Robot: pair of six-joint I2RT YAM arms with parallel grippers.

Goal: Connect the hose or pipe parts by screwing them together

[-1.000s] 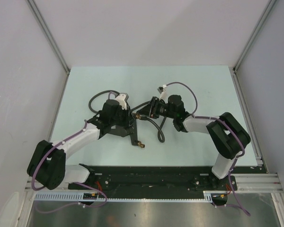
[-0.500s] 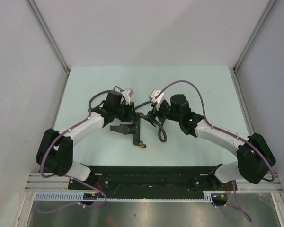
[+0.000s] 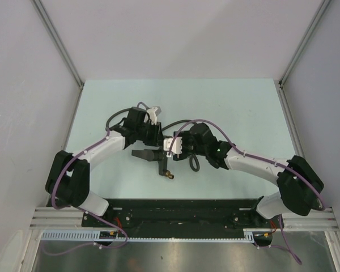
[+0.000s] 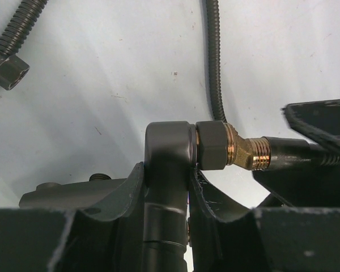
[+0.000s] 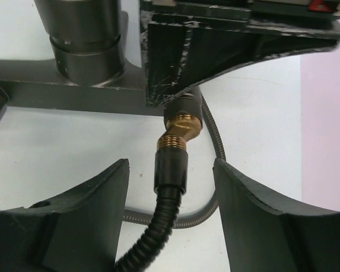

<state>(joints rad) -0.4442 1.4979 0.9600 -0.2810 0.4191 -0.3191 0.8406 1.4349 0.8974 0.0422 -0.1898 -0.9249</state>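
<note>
We count two arms, two grippers, one forked fitting and one brass elbow at the joint.

The left gripper (image 4: 165, 184) is clamped shut on the dark-grey forked fitting (image 4: 165, 147). One finger presses each side of its round stem. In the top view the fitting sits at the middle of the pale table (image 3: 243, 102), slightly left of centre, between the two grippers. One of its brass tips (image 3: 169, 174) points toward the near edge. The same brass tip shows at the left edge of the right wrist view. We cannot tell whether the fitting touches the table.

The right gripper (image 5: 170, 170) stands open. Its two fingers flank the hose's black collar (image 5: 171, 177), with a gap visible on each side and no contact.

The brass elbow (image 5: 181, 126) sits against the fitting's dark nut, and the collar follows straight after it. Brass threads show between the elbow and the collar. We cannot tell how far the joint is screwed home.

From the collar the dark corrugated hose (image 5: 156, 232) runs toward the near side. A further stretch curves across the table behind the joint. A hex-nut hose end (image 4: 8, 69) lies free on the table, well left of the joint. We cannot confirm that these stretches are a single hose.
</note>
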